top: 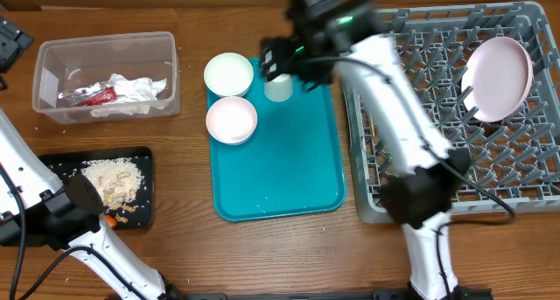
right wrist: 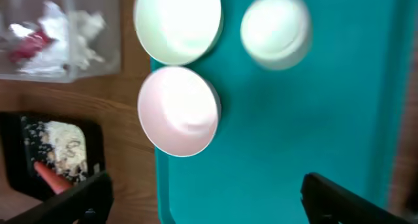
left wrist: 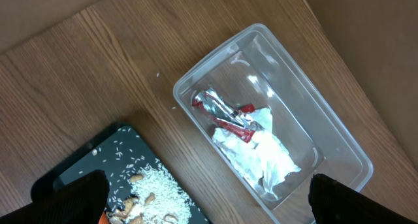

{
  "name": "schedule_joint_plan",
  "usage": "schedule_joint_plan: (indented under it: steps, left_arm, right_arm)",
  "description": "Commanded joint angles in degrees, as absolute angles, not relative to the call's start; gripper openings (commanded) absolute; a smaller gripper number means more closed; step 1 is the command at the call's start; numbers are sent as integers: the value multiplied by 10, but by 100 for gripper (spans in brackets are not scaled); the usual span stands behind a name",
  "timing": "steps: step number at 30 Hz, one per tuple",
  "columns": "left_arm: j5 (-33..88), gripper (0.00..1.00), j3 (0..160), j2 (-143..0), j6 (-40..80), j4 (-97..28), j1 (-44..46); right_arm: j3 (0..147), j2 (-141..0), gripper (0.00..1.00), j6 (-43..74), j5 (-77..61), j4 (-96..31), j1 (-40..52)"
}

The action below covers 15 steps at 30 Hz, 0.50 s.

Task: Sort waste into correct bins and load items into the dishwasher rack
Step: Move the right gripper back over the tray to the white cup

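Right pincer [right wrist: 208,199], spread and empty, hovers over the white cup [top: 278,88] at upper centre, seemingly lining up a grasp; left pincer [left wrist: 210,201], likewise spread, hangs upper left.

Clear glossy plastic tub [left wrist: 274,113]; wood-grain table [left wrist: 85,74]; smooth teal tray [top: 289,151]; grey plastic rack [top: 437,99].

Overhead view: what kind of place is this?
Likely a lab tabletop set up for dish clearing: a grey dishwasher rack holding a plate, a teal tray with a cup, and a clear tub of waste.
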<state>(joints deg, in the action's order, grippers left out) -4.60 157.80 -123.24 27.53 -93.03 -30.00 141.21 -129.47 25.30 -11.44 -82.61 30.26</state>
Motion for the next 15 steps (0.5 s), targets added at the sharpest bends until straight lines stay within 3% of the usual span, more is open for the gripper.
schedule_joint_plan:
  steps: [1, 15]
  left_arm:
    - [-50, 100, 1579, -1237, 283, -929, -296]
    - [-50, 100, 1579, -1237, 283, -929, -296]
  right_arm:
    - [1414, -1345, 88, 306, -86, -827, 328]
    - [1414, -1458, 59, 359, -90, -839, 365]
